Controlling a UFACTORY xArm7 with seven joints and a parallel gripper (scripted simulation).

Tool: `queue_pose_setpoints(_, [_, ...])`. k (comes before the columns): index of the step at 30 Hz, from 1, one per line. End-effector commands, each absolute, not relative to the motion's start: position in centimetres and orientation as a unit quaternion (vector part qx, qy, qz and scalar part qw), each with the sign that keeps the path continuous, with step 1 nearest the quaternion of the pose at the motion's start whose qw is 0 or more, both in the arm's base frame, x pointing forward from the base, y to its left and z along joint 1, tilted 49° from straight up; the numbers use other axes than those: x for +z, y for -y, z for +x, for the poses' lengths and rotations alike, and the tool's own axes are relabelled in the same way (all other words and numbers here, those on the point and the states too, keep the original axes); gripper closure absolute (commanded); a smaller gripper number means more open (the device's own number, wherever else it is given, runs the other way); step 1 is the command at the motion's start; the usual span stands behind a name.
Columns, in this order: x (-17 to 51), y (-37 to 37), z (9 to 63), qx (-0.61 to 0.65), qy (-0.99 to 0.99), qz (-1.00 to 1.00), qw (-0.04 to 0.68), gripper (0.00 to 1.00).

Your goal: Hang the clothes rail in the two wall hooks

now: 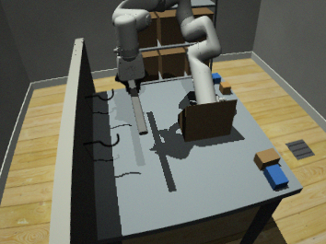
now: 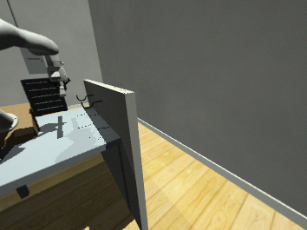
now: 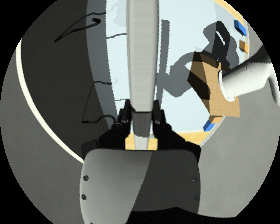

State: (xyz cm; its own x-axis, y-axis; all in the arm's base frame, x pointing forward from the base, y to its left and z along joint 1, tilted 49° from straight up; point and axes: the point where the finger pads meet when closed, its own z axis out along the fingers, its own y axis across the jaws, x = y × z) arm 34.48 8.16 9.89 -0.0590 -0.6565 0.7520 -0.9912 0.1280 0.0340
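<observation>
A brown open-sided box [image 1: 209, 121] [image 3: 220, 95] stands upright on the tabletop, around the foot of the arm. At one table corner, an orange block [image 1: 267, 158] and a blue block [image 1: 275, 177] lie just beside each other. A second blue block [image 1: 215, 78] and a second orange block [image 1: 225, 87] lie near the far edge. Behind the table stands a shelf unit [image 1: 166, 47] bearing brown cartons [image 1: 172, 29]. A dark slatted grate [image 1: 300, 149] is set in the plank floor [image 1: 295, 121] [image 2: 173, 170].

A grey table [image 1: 207, 180] [image 2: 48, 157] is set on a wooden floor [image 1: 23, 185] [image 2: 186, 183]; small orange and blue blocks [image 1: 276, 177] are placed near its right edge.
</observation>
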Motion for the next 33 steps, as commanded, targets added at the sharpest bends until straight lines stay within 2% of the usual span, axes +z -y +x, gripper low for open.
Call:
queue_pose_setpoints(1, [10.0, -8.3, 34.6, 0.261, 0.679, 0.608, 0.318, 1.00])
queue_pose_setpoints(13, [10.0, -8.3, 34.6, 0.261, 0.679, 0.607, 0.318, 1.00])
queue_pose_setpoints(33, [9.8, -7.9, 38.1, 0.262, 0.679, 0.607, 0.318, 1.00])
